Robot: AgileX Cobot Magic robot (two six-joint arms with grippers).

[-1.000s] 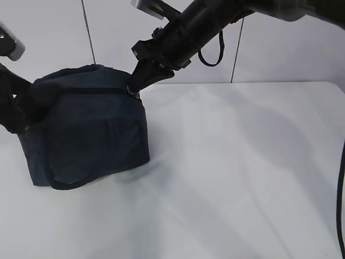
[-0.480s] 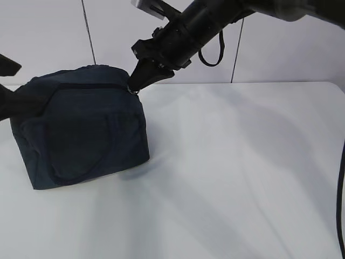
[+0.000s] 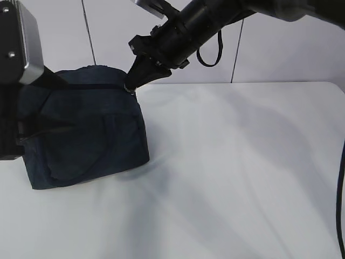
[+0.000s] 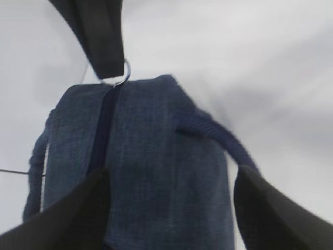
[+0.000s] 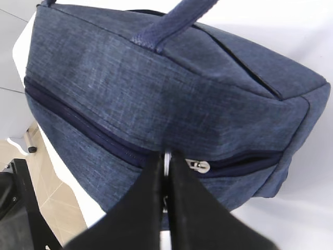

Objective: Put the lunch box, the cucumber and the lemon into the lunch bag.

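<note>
The dark navy lunch bag (image 3: 91, 135) stands on the left of the white table with its top zipper closed. My right gripper (image 3: 129, 87) reaches down to the bag's right end and is shut on the metal ring pull (image 5: 166, 156), beside the silver slider (image 5: 200, 166). In the left wrist view the ring pull (image 4: 120, 78) shows at the bag's (image 4: 156, 156) far end. My left gripper (image 4: 169, 179) is open and straddles the bag's left end, one finger on each side. A strap handle (image 4: 213, 133) lies on the bag's side. The lunch box, cucumber and lemon are out of view.
The white table (image 3: 242, 162) stretches right of the bag, with a panelled wall behind it. A black cable (image 3: 340, 205) hangs at the right edge. In the right wrist view the table's edge, tiled floor and a black stand (image 5: 21, 208) show beyond the bag.
My left arm has swung up and closer to the camera, and its fingers now reach over the bag's left end. The right gripper has stayed on the ring pull, shifting barely left.
</note>
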